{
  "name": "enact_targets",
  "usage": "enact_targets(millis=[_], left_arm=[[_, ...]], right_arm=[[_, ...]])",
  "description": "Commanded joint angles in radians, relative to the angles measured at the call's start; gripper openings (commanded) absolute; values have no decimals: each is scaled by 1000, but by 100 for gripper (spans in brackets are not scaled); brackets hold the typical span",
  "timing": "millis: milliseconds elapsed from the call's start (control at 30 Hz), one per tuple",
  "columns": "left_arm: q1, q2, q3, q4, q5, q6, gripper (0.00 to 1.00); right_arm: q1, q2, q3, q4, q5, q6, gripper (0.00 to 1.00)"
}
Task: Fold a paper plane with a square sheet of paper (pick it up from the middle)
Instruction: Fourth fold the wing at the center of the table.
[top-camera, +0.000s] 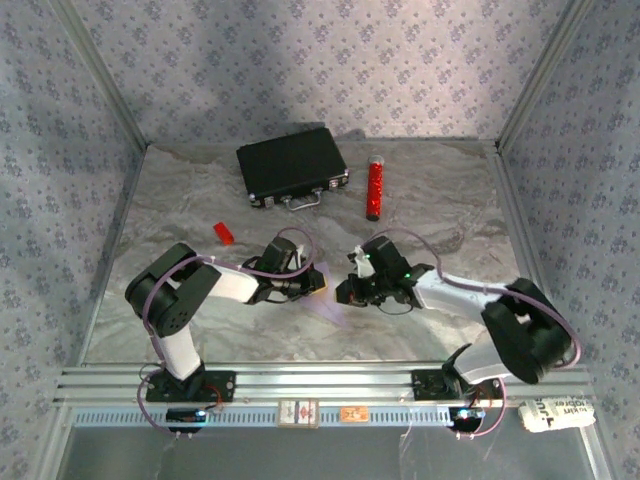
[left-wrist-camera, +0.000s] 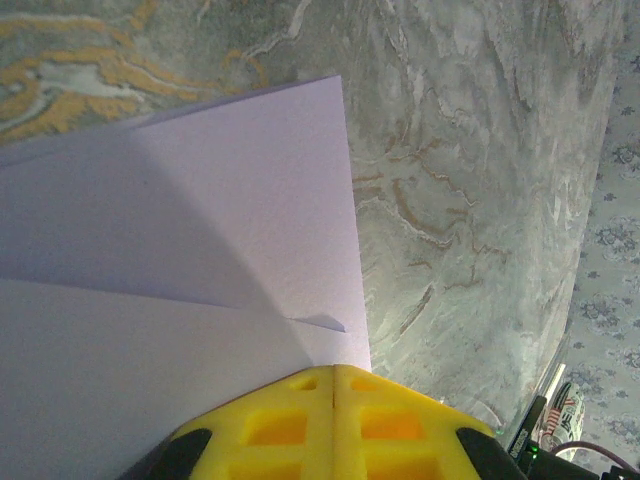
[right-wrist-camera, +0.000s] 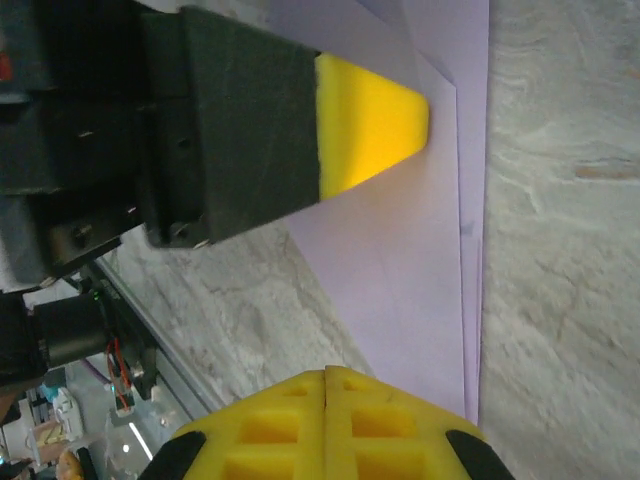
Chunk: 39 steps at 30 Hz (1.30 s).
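A: Where is the thin pale lilac sheet of paper (left-wrist-camera: 200, 230)?
B: On the marbled grey desk (left-wrist-camera: 470, 200), centre front, between the two arms. It is well apart from the black hard case (top-camera: 292, 165), the red glittery cylinder (top-camera: 375, 188) and the small red block (top-camera: 223, 232) further back.
A: Hands?
B: Left hand (left-wrist-camera: 333, 372): yellow fingers pressed together, nothing between them, tip down on the paper. Right hand (right-wrist-camera: 327, 375): likewise pinched closed, most likely on the sheet's edge, facing the left one. Contact there unclear.
A: Folds so far?
B: Some. In the left wrist view a slanted flap lies over a lower layer. The right wrist view shows stacked edges along one side. Not a plain single-layer square.
A: A plane yet?
B: No. The shape is broad, with no narrow dart and no wings. My reading: early folds are in, and the closed left tip is pressing a crease. Left to do: narrowing folds, centre crease, wings.
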<state>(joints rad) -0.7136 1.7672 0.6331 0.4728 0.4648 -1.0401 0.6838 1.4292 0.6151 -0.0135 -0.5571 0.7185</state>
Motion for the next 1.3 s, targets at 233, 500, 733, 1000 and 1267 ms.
enact_targets(millis=[233, 500, 733, 1000, 1267], left_arm=[[9, 17, -21, -82, -36, 4, 3], [6, -50, 34, -97, -12, 37, 8], [-36, -141, 8, -145, -49, 10, 6], [-107, -146, -9, -158, -64, -33, 3], [-146, -64, -11, -165, -81, -57, 3]], right_arm=[[60, 161, 28, -71, 87, -8, 1], [63, 175, -56, -51, 117, 16, 0], [63, 175, -58, -30, 123, 25, 0], [63, 178, -63, -17, 117, 28, 0], [60, 179, -77, -9, 114, 31, 0]])
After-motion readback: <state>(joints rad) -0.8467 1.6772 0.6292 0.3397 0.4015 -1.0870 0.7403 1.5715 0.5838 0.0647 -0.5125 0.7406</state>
